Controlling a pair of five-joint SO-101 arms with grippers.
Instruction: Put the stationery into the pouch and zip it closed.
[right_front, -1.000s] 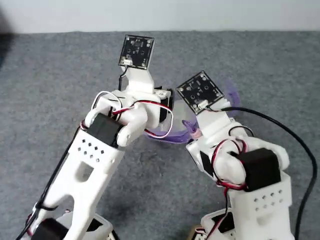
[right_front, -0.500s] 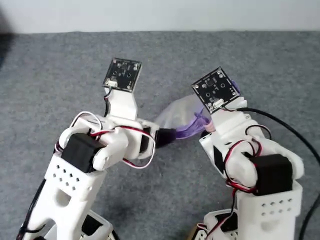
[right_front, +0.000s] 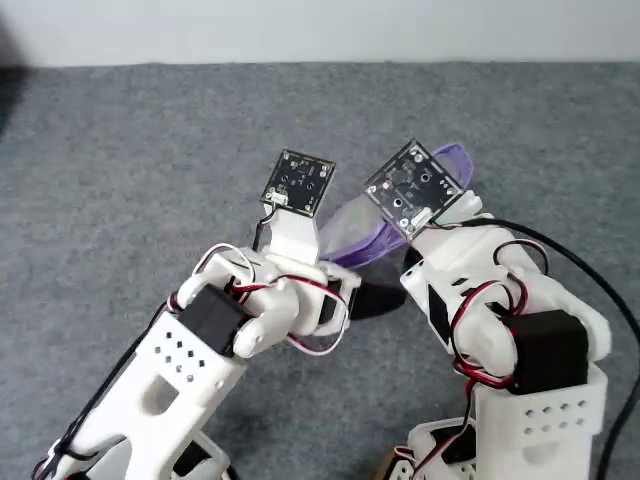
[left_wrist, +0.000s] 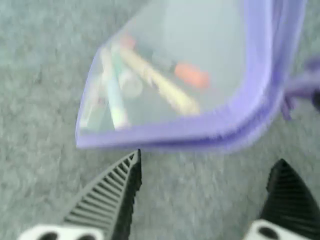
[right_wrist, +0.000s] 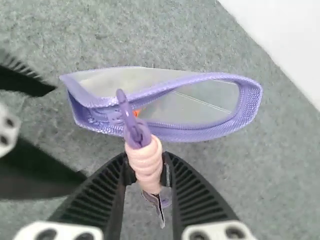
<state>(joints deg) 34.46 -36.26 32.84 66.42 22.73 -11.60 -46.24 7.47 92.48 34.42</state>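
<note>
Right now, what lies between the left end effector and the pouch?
Bare grey carpet, by the left wrist view: the open left end effector is apart from the pouch.

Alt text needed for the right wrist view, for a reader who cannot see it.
The right gripper is shut on the pink ribbed zipper pull of a translucent purple-edged pouch, whose zip gapes open along most of its length. Grey carpet lies beneath.

Your left tool (left_wrist: 208, 157) hangs open just beside the pouch (left_wrist: 200, 50); your right tool (right_wrist: 145, 162) clamps its zipper pull (right_wrist: 144, 150).
</note>
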